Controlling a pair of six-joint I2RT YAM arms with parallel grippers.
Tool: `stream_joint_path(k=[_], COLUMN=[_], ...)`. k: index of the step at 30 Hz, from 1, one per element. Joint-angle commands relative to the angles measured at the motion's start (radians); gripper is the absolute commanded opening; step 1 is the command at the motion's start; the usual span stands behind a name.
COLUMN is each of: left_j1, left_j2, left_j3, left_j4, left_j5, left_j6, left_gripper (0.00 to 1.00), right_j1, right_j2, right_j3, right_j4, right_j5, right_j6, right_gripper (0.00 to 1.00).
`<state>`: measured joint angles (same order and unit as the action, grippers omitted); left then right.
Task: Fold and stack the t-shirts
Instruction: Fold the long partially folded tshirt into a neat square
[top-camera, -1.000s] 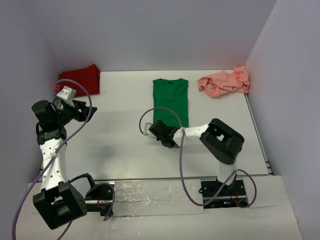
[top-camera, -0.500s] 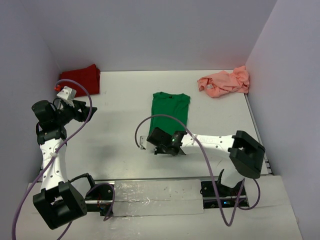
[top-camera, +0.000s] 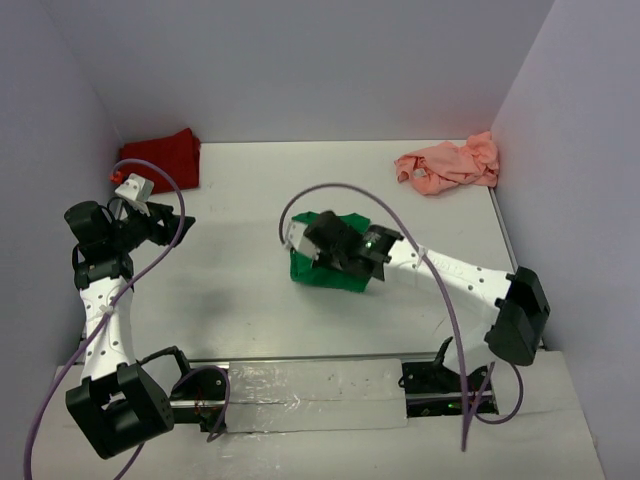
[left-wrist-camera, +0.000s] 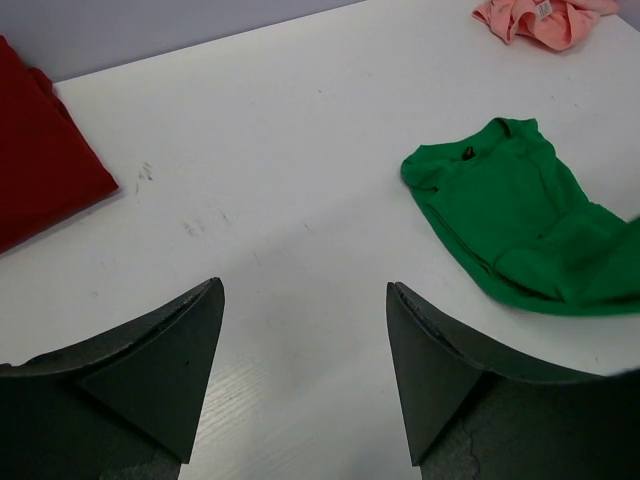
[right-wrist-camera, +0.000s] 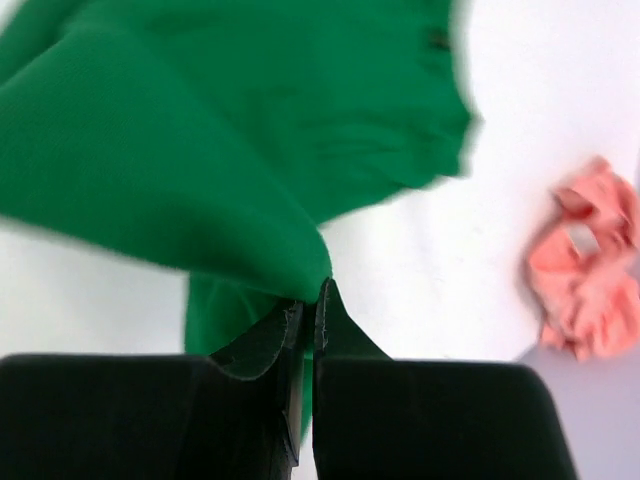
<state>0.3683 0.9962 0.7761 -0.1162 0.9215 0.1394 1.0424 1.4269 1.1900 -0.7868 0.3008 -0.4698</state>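
Standing by the white worktop (top-camera: 240, 300), I see three shirts lying far apart on it, so each one has room to be folded. The right arm (top-camera: 440, 270) reaches out over the middle, because the green shirt (top-camera: 325, 270) lies there. The left arm (top-camera: 105, 300) waits at its own side, out of the way. The green shirt looks partly doubled over, with one end held up off the rest. The red shirt (top-camera: 165, 158) sits in the far left corner and looks folded, maybe the start of the pile. The pink shirt (top-camera: 450, 165) lies crumpled at the far right, not folded yet. The right jaws are closed tight on a fold of green cloth, I think to carry that end across. The left jaws gape wide with nothing in them, above bare worktop.
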Motion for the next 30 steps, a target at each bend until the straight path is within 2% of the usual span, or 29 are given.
stream_joint_path(k=[1,5,11,21,28,29,30], left_j1=[0.003,0.003,0.003,0.004,0.003,0.003,0.004], left_j2=[-0.005,-0.01,-0.018,-0.014,-0.011,-0.01,-0.011], left_j3=[0.02,0.022,0.025,0.019,0.014,0.014,0.015], left_j4=[-0.005,-0.008,-0.014,-0.016,-0.016,-0.016,-0.017], left_j5=[0.033,0.034,0.03,0.04,0.046,0.046,0.048], left_j6=[0.015,0.014,0.019,0.026,0.029,0.029,0.031], left_gripper=[0.75,0.75,0.75,0.75,0.75,0.75,0.75], right_j1=[-0.137,-0.214,-0.252,-0.266,-0.326,-0.344,-0.35], right_j2=[0.064,0.161,0.285,0.403,0.512,0.552,0.575], right_j3=[0.118,0.21,0.324,0.342,0.379,0.39,0.404], right_j4=[0.118,0.211,0.262,0.331,0.454,0.465,0.484], right_j5=[0.112,0.161,0.155,0.172,0.19,0.196,0.208], right_j6=[-0.039,-0.088,-0.135,-0.168,-0.19,-0.19,-0.182], right_gripper=[0.0,0.0,0.0,0.0,0.0,0.07,0.23])
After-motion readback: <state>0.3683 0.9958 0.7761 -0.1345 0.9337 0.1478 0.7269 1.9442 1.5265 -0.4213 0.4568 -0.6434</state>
